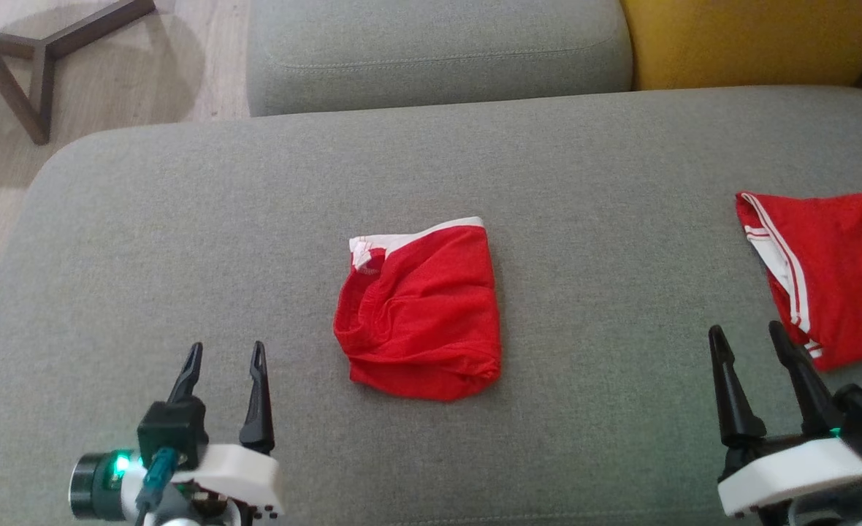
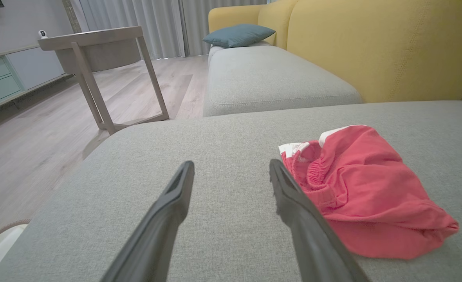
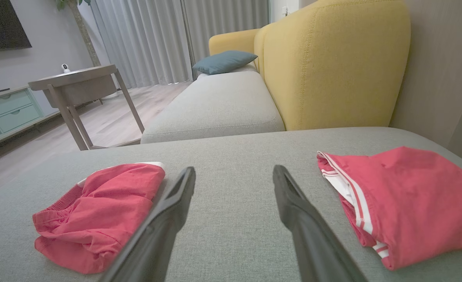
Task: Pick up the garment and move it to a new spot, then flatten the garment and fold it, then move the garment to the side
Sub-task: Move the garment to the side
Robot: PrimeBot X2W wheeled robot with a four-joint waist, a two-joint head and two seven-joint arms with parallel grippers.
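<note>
A red garment (image 1: 420, 314) with white trim lies bunched in a loose fold in the middle of the grey cushion (image 1: 182, 241). It also shows as the garment (image 2: 368, 192) right of my left fingers and the garment (image 3: 98, 215) left of my right fingers. My left gripper (image 1: 226, 361) is open, low at the front left, apart from the cloth. At the front right my right gripper (image 1: 749, 337) stands open and empty. Both grippers (image 2: 231, 168) (image 3: 234, 174) hover just over bare cushion.
A second red garment (image 1: 829, 270) with white stripes lies at the cushion's right edge, close to my right gripper. Behind are another grey seat (image 1: 438, 51) and a yellow backrest (image 1: 752, 40). A wooden side table (image 1: 29, 51) stands on the floor to the left.
</note>
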